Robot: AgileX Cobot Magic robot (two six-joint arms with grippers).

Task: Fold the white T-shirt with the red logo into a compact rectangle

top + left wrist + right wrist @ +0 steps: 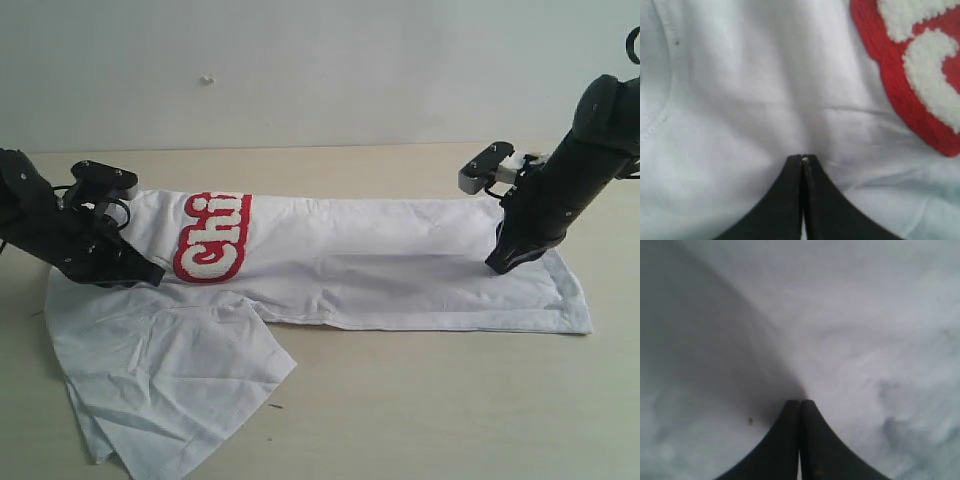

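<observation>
While the white T-shirt [380,260] lies stretched across mid-frame on the surface [420,400], I see my left claw [143,272] pinched shut on cloth just left of the red logo [212,238], and my right claw [497,266] shut on its right end.

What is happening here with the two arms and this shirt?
The white T-shirt is being folded on the table by a robot. It lies as a long band, with only part of the red logo showing. The left gripper is beside the logo, the right gripper at the opposite end; both have closed fingers, seemingly pinching the cloth. An unfolded part spreads toward the front.
</observation>
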